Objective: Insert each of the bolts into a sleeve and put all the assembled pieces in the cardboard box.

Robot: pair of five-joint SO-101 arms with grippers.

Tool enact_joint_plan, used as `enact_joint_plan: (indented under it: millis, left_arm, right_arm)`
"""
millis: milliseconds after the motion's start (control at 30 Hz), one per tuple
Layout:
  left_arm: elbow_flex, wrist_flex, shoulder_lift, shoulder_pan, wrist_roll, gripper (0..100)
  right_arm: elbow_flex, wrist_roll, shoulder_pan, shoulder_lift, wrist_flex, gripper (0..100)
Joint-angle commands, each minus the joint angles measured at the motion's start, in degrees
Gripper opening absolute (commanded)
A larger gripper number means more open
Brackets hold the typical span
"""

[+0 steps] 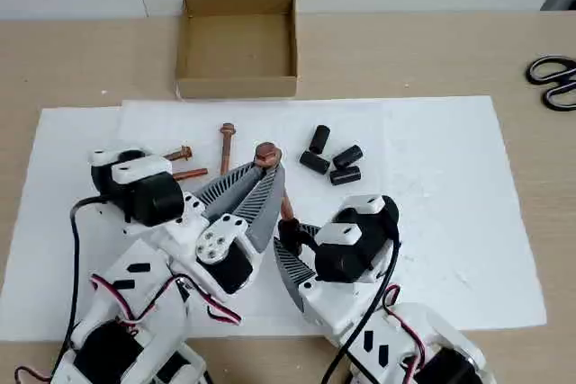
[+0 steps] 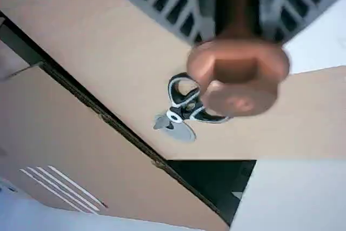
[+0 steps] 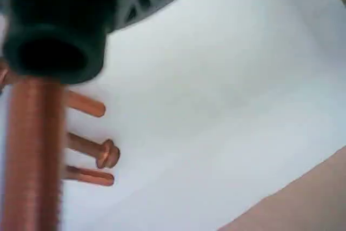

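One bolt (image 1: pixel 266 154), clamped in left gripper (image 1: pixel 267 166) fingers, points its shank at the sleeve (image 3: pixel 51 52) clamped in right gripper (image 1: pixel 288 233) fingers, evidently for insertion.

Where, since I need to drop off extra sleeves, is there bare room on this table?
Free: the paper right of the sleeves, out to its edge; the bare table between cardboard box and scissors. Crowded: mid-paper, where loose bolts, sleeves, left pincer and right pincer bunch together.

Light: soft brightness is falling evenly from overhead | Shadows: faint ones are pooling inside the cardboard box (image 1: pixel 238 87) and on the white paper (image 1: pixel 450 222)
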Motion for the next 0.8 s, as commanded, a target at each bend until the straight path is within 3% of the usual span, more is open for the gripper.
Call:
enact_joint_plan:
  millis: [0, 600, 767]
  left_arm:
    - [-0.7, 1.6, -0.9, 1.3, 0.4, 1]
    - [-2.7, 10.9, -0.8, 1.9, 0.3, 1]
    - [-2.7, 17.7, -0.9, 9.4, 0.3, 1]
  right_arm:
    - [-0.3, -0.2, -0.1, 0.0, -1.5, 0.3]
    - [-0.6, 1.1, 0.0, -0.3, -1.6, 0.3]
    - [-0.6, 2.9, 0.0, -0.3, -1.7, 0.3]
